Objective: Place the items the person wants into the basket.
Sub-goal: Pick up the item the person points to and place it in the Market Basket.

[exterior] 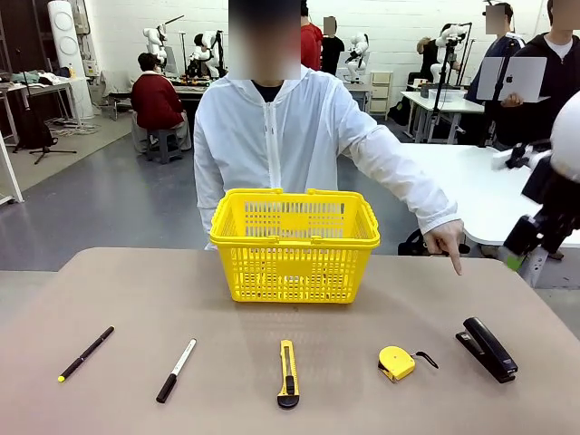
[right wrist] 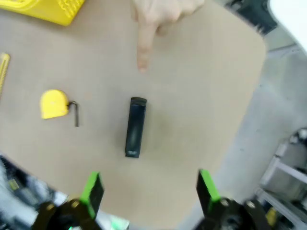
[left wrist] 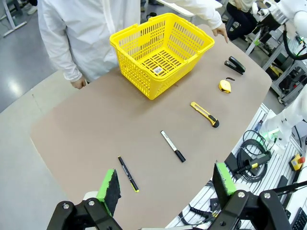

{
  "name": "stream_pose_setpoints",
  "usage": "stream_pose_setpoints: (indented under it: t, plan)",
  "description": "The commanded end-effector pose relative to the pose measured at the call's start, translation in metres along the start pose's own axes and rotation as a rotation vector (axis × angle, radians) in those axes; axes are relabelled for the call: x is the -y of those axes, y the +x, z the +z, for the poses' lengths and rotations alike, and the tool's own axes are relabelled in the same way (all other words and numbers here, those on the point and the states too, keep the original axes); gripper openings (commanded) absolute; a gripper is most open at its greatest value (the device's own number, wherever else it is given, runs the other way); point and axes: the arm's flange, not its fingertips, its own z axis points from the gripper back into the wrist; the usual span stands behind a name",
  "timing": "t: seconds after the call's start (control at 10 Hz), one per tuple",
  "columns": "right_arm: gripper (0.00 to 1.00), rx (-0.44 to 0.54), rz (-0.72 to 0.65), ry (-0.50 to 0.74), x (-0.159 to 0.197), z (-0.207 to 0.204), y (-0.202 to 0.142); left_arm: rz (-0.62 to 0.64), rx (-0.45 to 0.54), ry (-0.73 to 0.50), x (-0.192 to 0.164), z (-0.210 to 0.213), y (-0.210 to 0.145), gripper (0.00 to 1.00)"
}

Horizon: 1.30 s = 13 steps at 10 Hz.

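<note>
Legible marks: one. An apple logo (exterior: 508, 80) stands on the lid of a silver laptop (exterior: 533, 69) held up in the background, upper right. White sticker (left wrist: 157, 70) on the basket (left wrist: 136, 72) floor: print too small to read.

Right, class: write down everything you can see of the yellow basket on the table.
The basket is bright yellow plastic with lattice sides, a slotted floor and two handles folded down along its rim. It stands upright on the table, near its far edge, just in front of the person in white. It holds nothing but a small label on its floor. Only the table touches it.
</note>
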Motion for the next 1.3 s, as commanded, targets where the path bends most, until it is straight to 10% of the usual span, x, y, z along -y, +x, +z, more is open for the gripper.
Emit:
stream_pose_setpoints:
  t: [0.0, 1.2]
  plan:
    - [1.00, 0.059, 0.021, 0.070, 0.001, -0.043, 0.007, -0.010, 0.009, -0.002, -0.001, 0.000, -0.003, 1.00]
    - [1.00, -0.055, 0.008, 0.194, 0.014, -0.167, 0.010, -0.010, 0.009, -0.002, -0.001, 0.000, -0.003, 1.00]
